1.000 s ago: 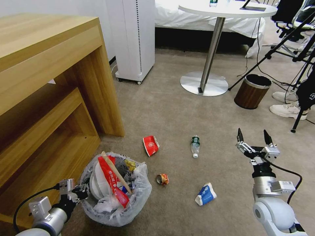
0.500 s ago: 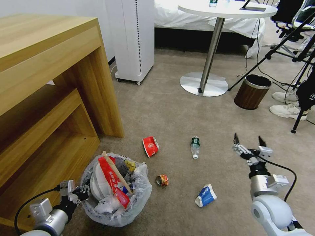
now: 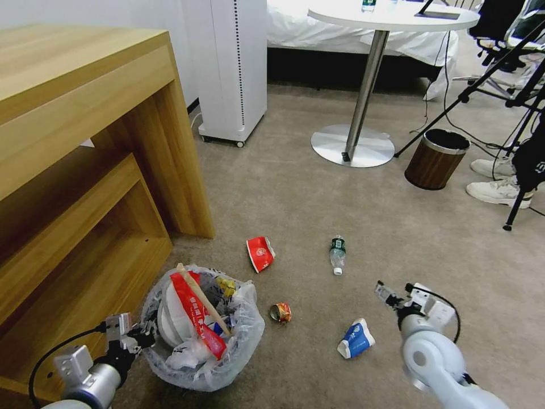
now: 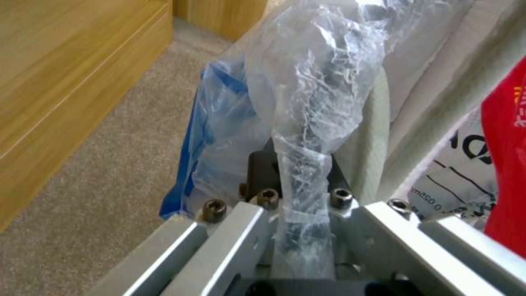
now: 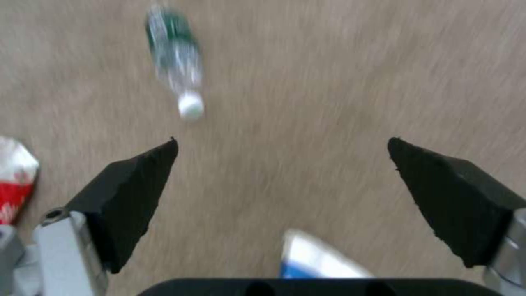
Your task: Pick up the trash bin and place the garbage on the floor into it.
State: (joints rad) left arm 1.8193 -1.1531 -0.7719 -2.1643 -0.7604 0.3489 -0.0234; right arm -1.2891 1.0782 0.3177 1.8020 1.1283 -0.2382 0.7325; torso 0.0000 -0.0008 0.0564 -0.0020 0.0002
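The trash bin (image 3: 201,341), lined with a crinkly plastic bag and stuffed with slippers, a red wrapper and a wooden stick, stands low left in the head view. My left gripper (image 3: 142,333) is shut on its bagged rim (image 4: 304,176). Garbage lies on the carpet: a red-white paper cup (image 3: 260,253), a green-labelled bottle (image 3: 338,254), a small crumpled red can (image 3: 281,312) and a blue-white carton (image 3: 356,338). My right gripper (image 3: 395,293) is open and points down just right of the carton (image 5: 318,259). The bottle (image 5: 174,74) lies beyond its fingertips (image 5: 159,164).
A wooden desk (image 3: 85,113) walls the left side. A white unit (image 3: 233,68), a round table's base (image 3: 353,145) and a brown wood-grain bin (image 3: 436,159) stand farther back. Tripod legs (image 3: 519,199) and a person's shoes (image 3: 499,190) are at the right.
My right arm has dropped and swung left, tipping its open gripper down near the carton. The left gripper and the bin have stayed put.
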